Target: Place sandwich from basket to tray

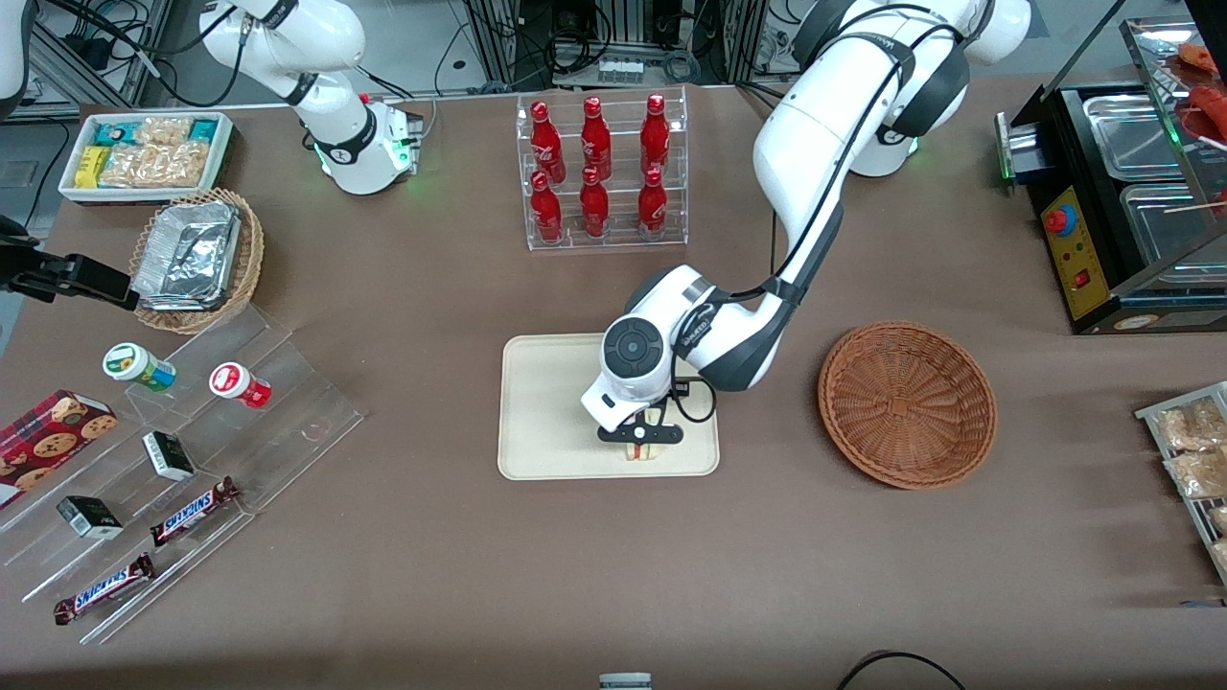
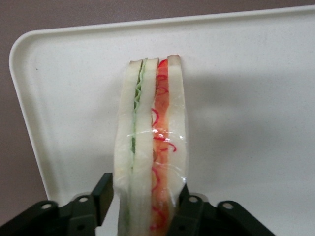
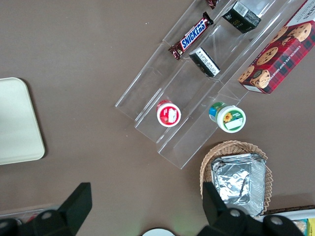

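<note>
The sandwich (image 1: 640, 451) is a pale wedge with red and green filling, wrapped in clear film. It stands on its edge on the cream tray (image 1: 546, 402), near the tray's rim closest to the front camera. My left gripper (image 1: 640, 439) is low over the tray and opening around the sandwich. In the left wrist view the sandwich (image 2: 152, 128) sits between the two black fingers (image 2: 103, 194), which touch its sides, with the tray (image 2: 246, 73) under it. The reddish-brown wicker basket (image 1: 907, 403) stands empty beside the tray, toward the working arm's end.
A clear rack of red bottles (image 1: 599, 172) stands farther from the front camera than the tray. Clear stepped shelves with snacks (image 1: 182, 460) and a tan basket of foil containers (image 1: 196, 259) lie toward the parked arm's end. A black appliance (image 1: 1122, 211) is at the working arm's end.
</note>
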Available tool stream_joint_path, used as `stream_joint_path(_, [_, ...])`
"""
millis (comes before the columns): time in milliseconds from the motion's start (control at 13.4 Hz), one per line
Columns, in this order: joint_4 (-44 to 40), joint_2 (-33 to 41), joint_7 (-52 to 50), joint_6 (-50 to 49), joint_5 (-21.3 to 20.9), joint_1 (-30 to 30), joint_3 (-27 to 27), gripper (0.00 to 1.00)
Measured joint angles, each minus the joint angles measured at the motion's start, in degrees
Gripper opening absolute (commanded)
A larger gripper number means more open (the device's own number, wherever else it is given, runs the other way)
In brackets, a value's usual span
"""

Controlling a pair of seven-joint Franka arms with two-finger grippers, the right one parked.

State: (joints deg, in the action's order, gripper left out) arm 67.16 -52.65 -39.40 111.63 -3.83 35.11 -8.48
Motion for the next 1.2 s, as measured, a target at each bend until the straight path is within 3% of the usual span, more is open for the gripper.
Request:
stream_joint_path(748, [-2.32, 3.68, -0.38, -2.08, -0.04, -0.72, 0.61, 1.0])
stream_joint_path(1196, [-2.6, 10.62, -0.26, -6.53, -0.1, -8.03, 1.12, 1.0])
